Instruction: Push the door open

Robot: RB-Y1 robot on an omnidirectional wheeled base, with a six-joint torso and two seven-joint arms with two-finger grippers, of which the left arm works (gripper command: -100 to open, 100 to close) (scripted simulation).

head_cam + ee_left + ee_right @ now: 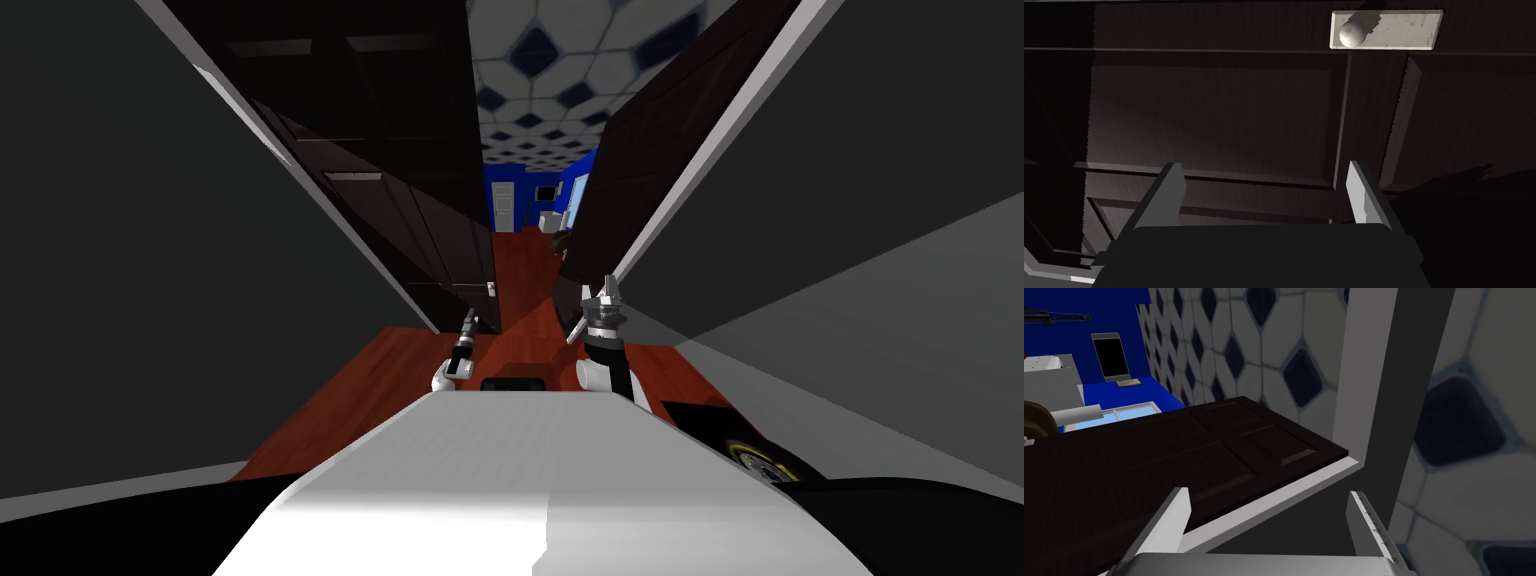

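Left gripper (pixel 1265 170) stood spread before the dim door (pixel 1224 115), its knob (pixel 1351 34) partly shadowed; right gripper (pixel 1269 495) was spread too.

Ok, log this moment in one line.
left end effector: open, facing dark door, knob ahead | right end effector: open, beside white frame

Both arms fwd, low, one each side of chest tip. L forearm (pixel 453 368) white at elbow end, dark nearer wrist, angled ahead. L tool (pixel 467 322) points fwd; its fingers (pixel 1173 186) stand parted, approx a third of wrist view apart. R forearm (pixel 610 366) dark, set further fwd than L. R tool (pixel 607 292) points fwd, fingers (pixel 1362 514) likewise spread.
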